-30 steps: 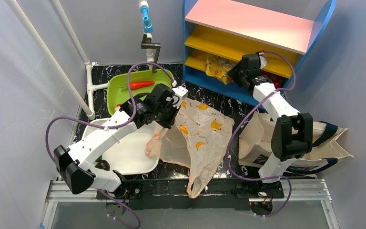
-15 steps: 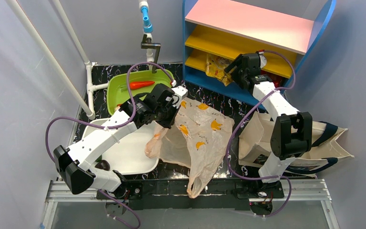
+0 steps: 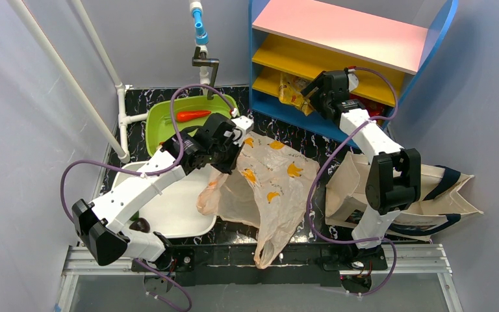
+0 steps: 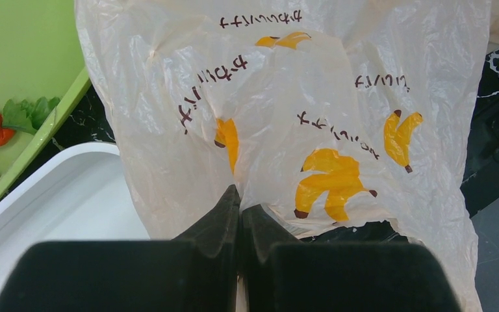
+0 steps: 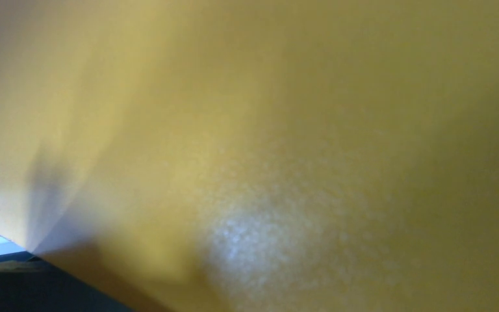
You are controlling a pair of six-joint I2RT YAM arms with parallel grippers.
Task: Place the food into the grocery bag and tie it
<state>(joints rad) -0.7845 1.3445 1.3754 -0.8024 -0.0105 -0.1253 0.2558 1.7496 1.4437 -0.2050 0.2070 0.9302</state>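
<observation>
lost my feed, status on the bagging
Left gripper shut on grocery bag. Right gripper at yellow packet on shelf, jaws open. Carrot in green basin, unbagged. Path looks clear.

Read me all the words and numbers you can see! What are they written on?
Plastic bag: short dark brown lettering, printed several times beside the yellow bananas; tilted and crinkled, I cannot read it surely.
Yellow packet on the shelf: any print is too small to read.
No other words or numbers show.
</observation>
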